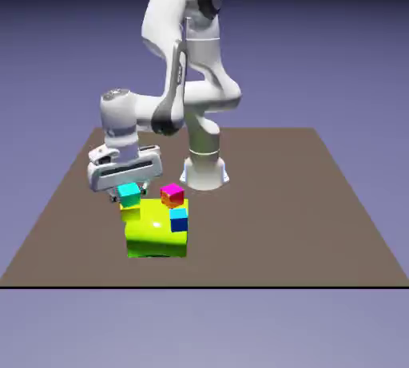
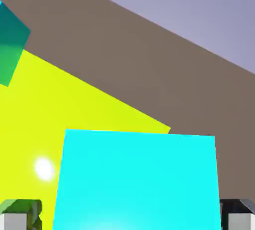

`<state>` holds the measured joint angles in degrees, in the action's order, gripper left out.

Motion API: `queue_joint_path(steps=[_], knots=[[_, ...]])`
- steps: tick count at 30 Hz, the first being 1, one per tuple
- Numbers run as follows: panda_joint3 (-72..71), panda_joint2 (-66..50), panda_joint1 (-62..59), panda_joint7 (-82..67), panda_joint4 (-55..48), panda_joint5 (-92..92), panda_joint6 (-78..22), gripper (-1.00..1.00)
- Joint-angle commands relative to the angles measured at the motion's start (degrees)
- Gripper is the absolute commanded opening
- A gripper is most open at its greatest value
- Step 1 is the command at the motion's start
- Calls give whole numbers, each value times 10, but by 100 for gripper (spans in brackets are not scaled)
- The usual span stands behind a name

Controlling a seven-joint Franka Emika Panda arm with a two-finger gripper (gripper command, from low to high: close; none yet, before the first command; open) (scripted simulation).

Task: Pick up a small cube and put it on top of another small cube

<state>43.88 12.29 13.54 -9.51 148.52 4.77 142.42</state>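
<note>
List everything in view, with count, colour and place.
teal cube: one, cyan-teal, on top of the yellow cube
yellow cube: one, yellow, under the teal cube
large block: one, lime-yellow, on the table, beside the yellow cube
magenta-and-orange cube: one, at the large block's far side
blue cube: one, cyan top, dark blue sides, at the large block's exterior-view right
table: one, brown, under everything
arm: one, white, near the table's middle
gripper: one, grey fingertips, open around the teal cube

small cube [image 1: 129,194]: on another small cube [image 1: 130,212] | large block [image 1: 156,239]: beside (exterior view's right)
</note>
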Motion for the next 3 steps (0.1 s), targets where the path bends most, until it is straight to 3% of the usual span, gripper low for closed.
queue_joint_path(steps=[1, 3], knots=[[-2, 21, -3, 16, -5, 21, -21, 100], [-6, 61, -9, 47, -14, 61, -63, 100]])
